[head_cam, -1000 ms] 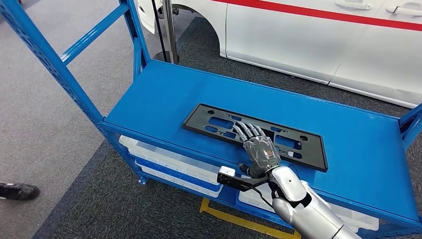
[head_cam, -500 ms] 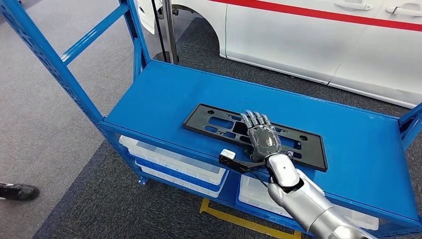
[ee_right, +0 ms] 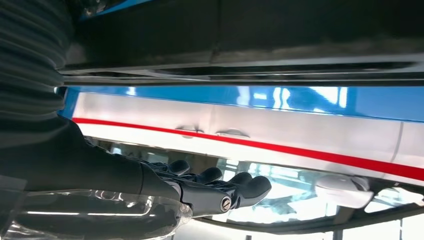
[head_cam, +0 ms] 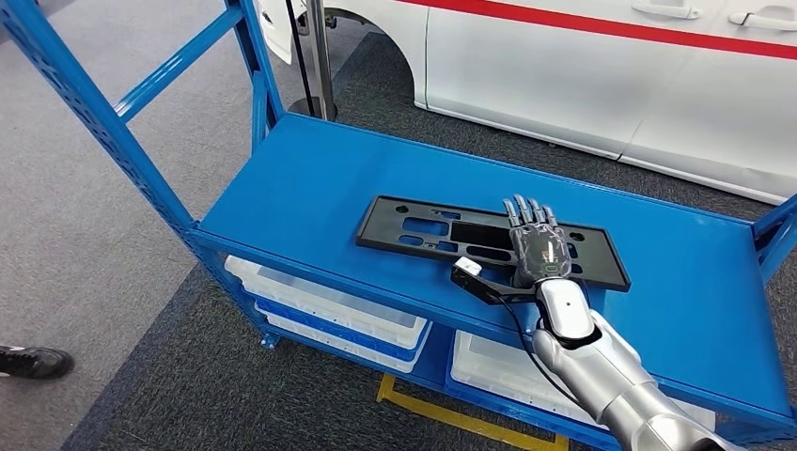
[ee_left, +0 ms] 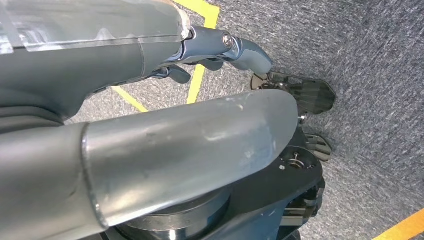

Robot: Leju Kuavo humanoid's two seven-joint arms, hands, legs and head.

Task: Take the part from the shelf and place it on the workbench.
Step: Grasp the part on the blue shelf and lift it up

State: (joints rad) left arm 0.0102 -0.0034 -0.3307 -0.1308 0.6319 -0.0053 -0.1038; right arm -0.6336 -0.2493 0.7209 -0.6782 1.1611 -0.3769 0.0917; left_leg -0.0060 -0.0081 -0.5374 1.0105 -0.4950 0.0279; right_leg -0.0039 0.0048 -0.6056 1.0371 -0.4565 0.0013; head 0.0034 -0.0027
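Observation:
The part point(head_cam: 423, 230) is a long flat black plastic plate with several cut-outs, lying on the blue shelf top point(head_cam: 310, 178). My right hand point(head_cam: 536, 249) is held flat above the plate's right portion, palm down, fingers stretched out and pointing away from me; its fingers are clear of the plate. In the right wrist view the same hand point(ee_right: 200, 187) shows straight fingers beside the dark edge of the part point(ee_right: 250, 30). My left hand point(ee_left: 220, 50) hangs over grey carpet, fingers loosely bent and holding nothing.
White bins point(head_cam: 320, 305) sit on the lower shelf level. Blue uprights point(head_cam: 103, 122) rise at the left, and another post point(head_cam: 775, 230) stands at the right. A white car point(head_cam: 611, 75) with a red stripe is parked behind. A person's shoe point(head_cam: 33, 360) is at the left.
My right hand has moved right and farther away along the plate. The plate has swung under it, its right end moving away from the shelf's front edge.

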